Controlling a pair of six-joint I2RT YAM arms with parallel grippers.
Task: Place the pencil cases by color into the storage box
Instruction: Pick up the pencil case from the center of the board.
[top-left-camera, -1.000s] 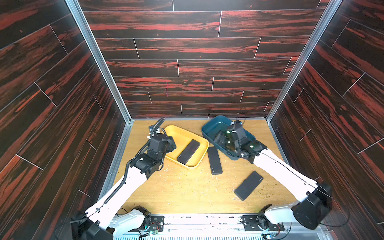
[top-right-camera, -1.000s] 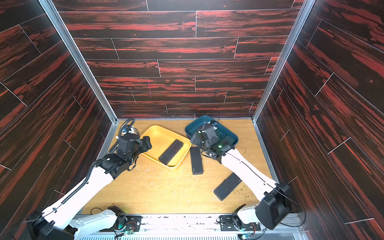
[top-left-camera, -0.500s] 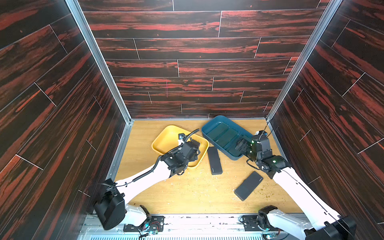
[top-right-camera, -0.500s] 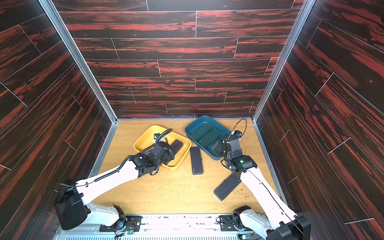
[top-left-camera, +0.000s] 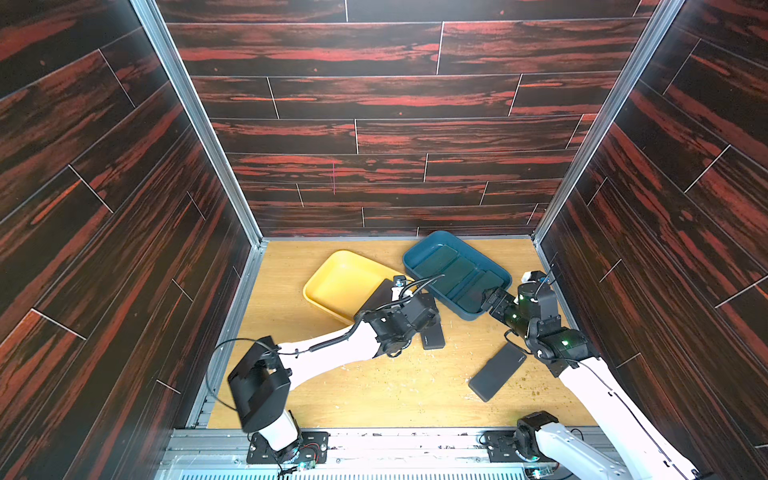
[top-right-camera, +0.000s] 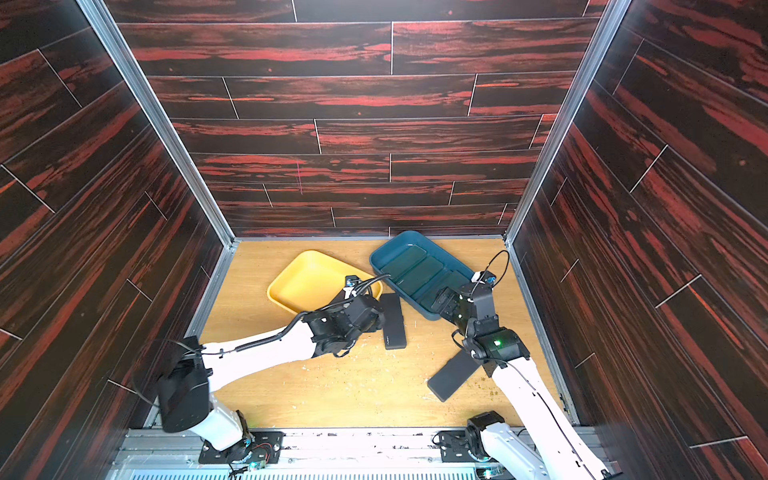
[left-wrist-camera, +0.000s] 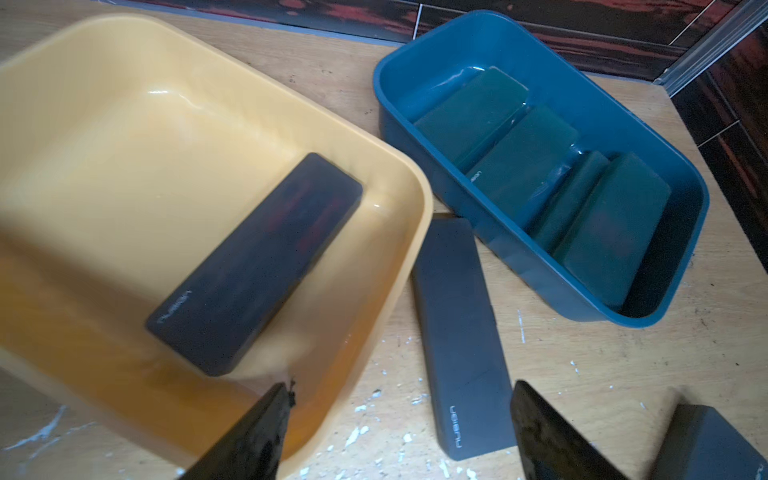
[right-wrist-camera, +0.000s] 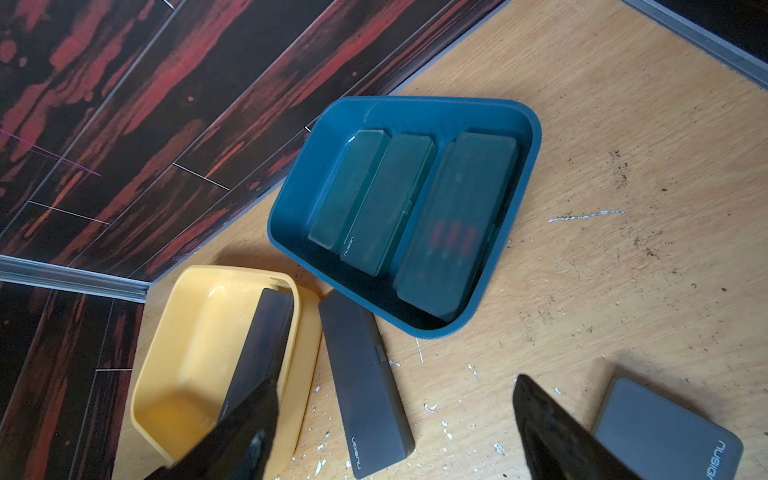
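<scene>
Black pencil case (left-wrist-camera: 457, 324) beneath left claw (left-wrist-camera: 401, 386), spread, empty; right claw (right-wrist-camera: 395, 382) spread, empty

Bright top light, glossy glare, wrist blur

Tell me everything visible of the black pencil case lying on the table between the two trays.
This black pencil case is a slim, matte, closed rectangle with rounded corners, a pale logo near one end and a small tab on one long side. It lies flat on the wooden table, its plain end in the gap between yellow tray and blue tray. The open left claw hovers above, apart.
</scene>
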